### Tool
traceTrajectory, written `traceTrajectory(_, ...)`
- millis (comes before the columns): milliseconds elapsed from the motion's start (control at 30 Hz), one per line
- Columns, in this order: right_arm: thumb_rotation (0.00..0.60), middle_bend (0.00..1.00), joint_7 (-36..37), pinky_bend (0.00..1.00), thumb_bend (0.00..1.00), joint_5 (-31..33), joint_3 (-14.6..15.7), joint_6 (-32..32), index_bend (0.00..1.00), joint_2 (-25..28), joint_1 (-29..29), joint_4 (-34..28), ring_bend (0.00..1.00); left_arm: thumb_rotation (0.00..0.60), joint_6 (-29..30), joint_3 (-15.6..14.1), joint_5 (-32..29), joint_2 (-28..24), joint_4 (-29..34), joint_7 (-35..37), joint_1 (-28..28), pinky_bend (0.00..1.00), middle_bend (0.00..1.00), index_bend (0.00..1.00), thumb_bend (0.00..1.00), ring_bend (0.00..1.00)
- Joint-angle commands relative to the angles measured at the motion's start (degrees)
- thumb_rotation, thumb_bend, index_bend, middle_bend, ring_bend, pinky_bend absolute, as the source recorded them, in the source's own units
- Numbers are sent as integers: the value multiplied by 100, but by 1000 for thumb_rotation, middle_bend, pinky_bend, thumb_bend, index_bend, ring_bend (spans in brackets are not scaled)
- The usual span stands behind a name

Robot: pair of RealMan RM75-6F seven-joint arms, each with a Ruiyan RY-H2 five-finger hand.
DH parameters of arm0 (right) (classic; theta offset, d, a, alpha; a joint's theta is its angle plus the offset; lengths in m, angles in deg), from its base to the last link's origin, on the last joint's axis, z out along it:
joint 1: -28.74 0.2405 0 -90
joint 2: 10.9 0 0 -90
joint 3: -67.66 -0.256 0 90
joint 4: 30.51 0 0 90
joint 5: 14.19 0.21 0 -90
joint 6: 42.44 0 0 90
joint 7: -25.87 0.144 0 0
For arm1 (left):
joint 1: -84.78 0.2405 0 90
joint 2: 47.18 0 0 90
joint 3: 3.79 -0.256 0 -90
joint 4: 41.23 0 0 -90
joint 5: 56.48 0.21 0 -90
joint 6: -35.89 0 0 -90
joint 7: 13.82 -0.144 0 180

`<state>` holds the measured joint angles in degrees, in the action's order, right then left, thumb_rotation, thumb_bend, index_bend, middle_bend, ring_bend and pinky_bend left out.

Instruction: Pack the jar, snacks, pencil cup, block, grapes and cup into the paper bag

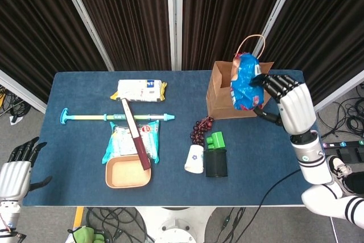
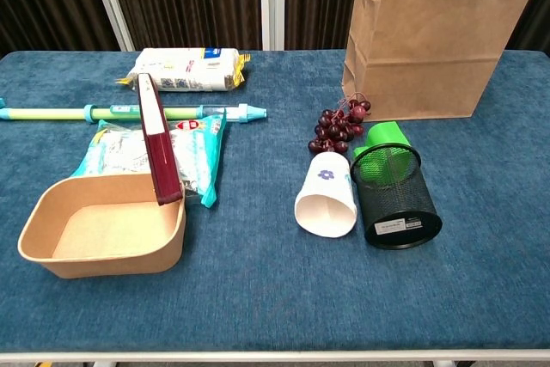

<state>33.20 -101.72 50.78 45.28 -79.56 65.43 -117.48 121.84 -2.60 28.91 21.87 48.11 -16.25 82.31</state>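
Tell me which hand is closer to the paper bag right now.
The right hand, holding the blue snack packet just above the paper bag. The left hand hangs off the table's far opposite corner.
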Motion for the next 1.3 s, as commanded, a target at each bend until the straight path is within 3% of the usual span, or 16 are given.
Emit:
traceTrajectory(33,600,608,-351,517,368,1030,-421,-949,651,227,248,-241,420,600,-7,-8,11,5,4,2,-4,144,175,222,41,133)
traceTrajectory(267,600,558,-815,513,358,2234,-607,-2073,583,72,603,-93,384,600,-63,-13,-31,17,-10,18,-10,144,175,221,41,133)
traceTrajectory(433,600,527,-1000,503,357,2754,-649,-2542,532,-76,782,-48,355,600,-99,-6,-66,22,-41,56,-17,144,175,221,41,133)
traceTrajectory(1033,600,462,-187,501,351,3455,-873,-3225,361,271,609,-651,319,600,-162,2,-92,77,-152,144,-43,144,175,221,41,133)
traceTrajectory(1167,600,429,27,498,343,3753,-949,-3471,288,247,655,-540,289,600,-172,-5,-93,70,-144,137,-45,143,175,222,42,133)
traceTrajectory(1300,600,342,335,435,278,3951,-1052,-3849,149,318,708,-487,206,600,-183,6,-108,80,-161,142,-54,144,175,221,41,133)
